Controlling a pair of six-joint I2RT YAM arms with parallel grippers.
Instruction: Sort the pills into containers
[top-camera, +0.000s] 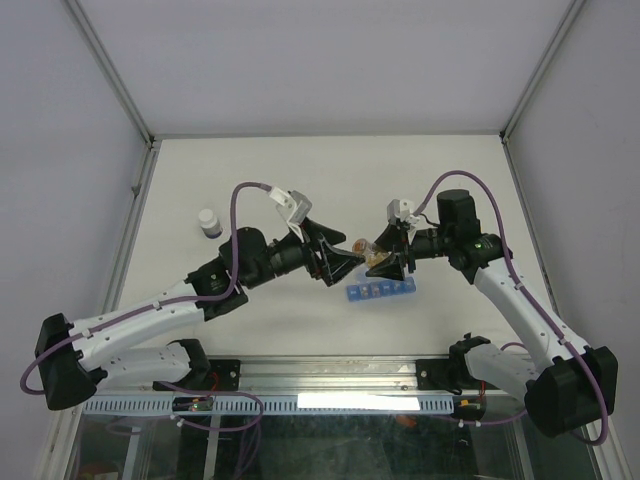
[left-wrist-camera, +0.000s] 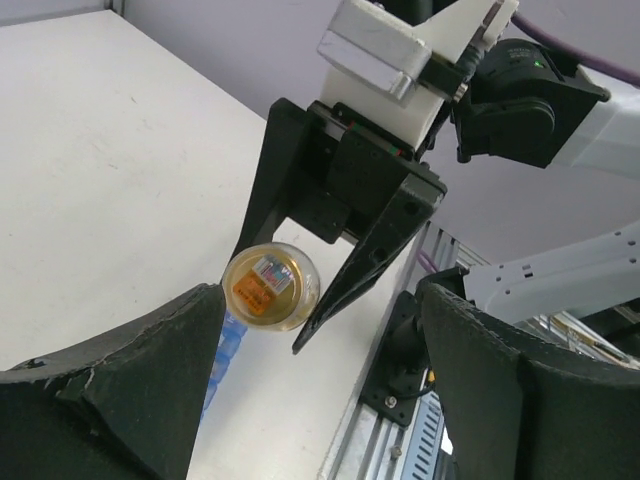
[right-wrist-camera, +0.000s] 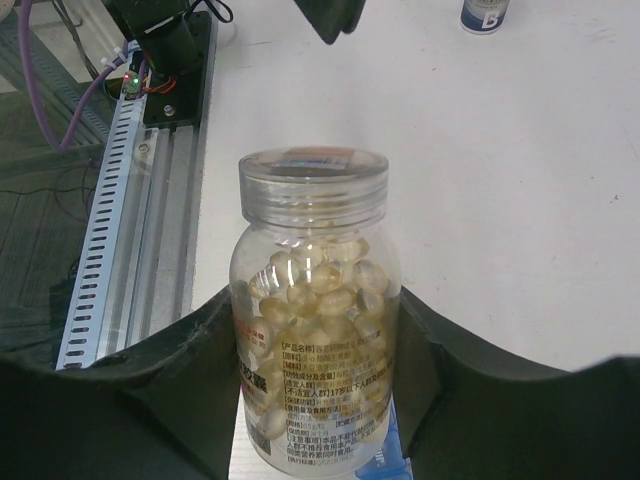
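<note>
Capsule bottle (right-wrist-camera: 315, 300), full, lid (right-wrist-camera: 313, 175) apparently on, clamped in right gripper (left-wrist-camera: 268, 305) | left gripper (top-camera: 345, 258) spread wide, empty, facing lid | pill organiser (top-camera: 380, 291) on table (top-camera: 300, 180) beneath bottle | judgement: nothing sorted yet, uncapping and dispensing remain

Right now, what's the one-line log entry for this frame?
right jaws: shut on bottle, lid on | left jaws: open, facing lid | pills: in bottle | organiser: on table, below bottle

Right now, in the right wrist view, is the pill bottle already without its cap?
No, the clear cap sits closed on the pill bottle held in the right pincer.
</note>
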